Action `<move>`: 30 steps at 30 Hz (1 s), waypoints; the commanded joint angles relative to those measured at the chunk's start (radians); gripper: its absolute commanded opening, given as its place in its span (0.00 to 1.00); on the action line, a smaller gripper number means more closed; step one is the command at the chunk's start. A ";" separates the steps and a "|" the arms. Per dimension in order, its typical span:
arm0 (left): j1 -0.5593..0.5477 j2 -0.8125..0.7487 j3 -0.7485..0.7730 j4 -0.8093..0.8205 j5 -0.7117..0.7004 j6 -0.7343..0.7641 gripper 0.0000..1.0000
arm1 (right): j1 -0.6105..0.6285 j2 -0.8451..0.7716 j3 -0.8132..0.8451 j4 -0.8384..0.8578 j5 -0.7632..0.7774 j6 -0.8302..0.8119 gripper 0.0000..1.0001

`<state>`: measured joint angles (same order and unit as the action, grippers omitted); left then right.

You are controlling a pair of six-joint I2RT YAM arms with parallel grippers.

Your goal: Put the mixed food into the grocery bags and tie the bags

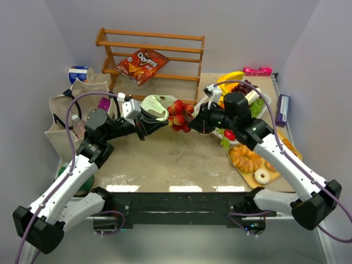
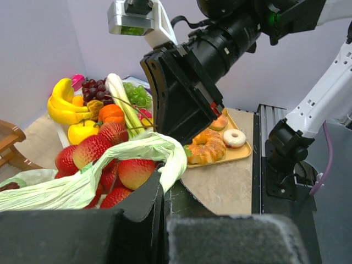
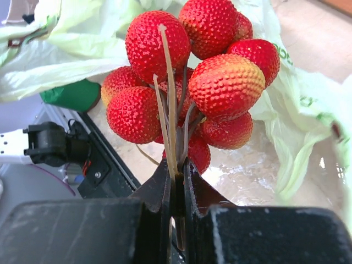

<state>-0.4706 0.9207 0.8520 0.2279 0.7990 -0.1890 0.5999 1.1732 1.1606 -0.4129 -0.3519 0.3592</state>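
- Left gripper (image 2: 164, 190): jaws together, clamped on a fold of a thin pale green plastic bag (image 2: 71, 187), held above the middle of the table (image 1: 165, 159).
- Right gripper (image 3: 177, 176): jaws pinched on the thin tan stems of a cluster of red, bumpy toy fruit (image 3: 220, 82). The cluster hangs at the bag's mouth and touches the plastic; whether it is inside cannot be told. The two grippers face each other closely, bag and cluster between them.
- Orange tray (image 1: 248, 177): near the right edge, carrying a ring cake and a doughnut.
- Beige fabric tote with black handles (image 1: 59, 124): at the left edge, upright and open.
- Heap of toy produce with a yellow banana (image 1: 232, 76): far right corner, partly hidden behind the right arm.
- Wooden slatted rack (image 1: 154, 55): far edge, with a red crisp packet (image 1: 141, 65) leaning on it.
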 commanded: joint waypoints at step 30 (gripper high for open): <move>0.006 0.018 -0.013 0.090 -0.014 -0.056 0.00 | 0.081 0.011 -0.122 0.289 -0.190 0.175 0.00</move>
<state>-0.4706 0.9356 0.8520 0.2340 0.7475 -0.2089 0.6720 1.1660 1.0626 -0.2375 -0.5625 0.4988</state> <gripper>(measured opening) 0.018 0.070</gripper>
